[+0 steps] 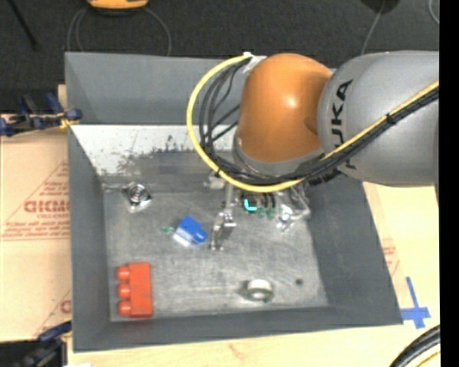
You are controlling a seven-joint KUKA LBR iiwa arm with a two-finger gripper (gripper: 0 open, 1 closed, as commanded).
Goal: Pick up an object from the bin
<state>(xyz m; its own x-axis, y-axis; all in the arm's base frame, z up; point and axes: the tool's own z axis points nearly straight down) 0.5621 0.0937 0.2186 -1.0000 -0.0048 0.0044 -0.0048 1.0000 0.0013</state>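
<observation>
Grey bin (88,228) floor alone lies between the spread, empty jaws of the gripper (254,224). The small blue piece (189,232) sits just outside at its nine o'clock. Closing here likely grabs nothing, or knocks it away.

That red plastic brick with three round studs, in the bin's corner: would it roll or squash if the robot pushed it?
The red plastic brick looks blocky with flat sides, so it would probably slide rather than roll. It seems rigid moulded plastic, likely stiff and light. Lying close to the grey metal bin's wall, a push might jam it into the corner.
</observation>
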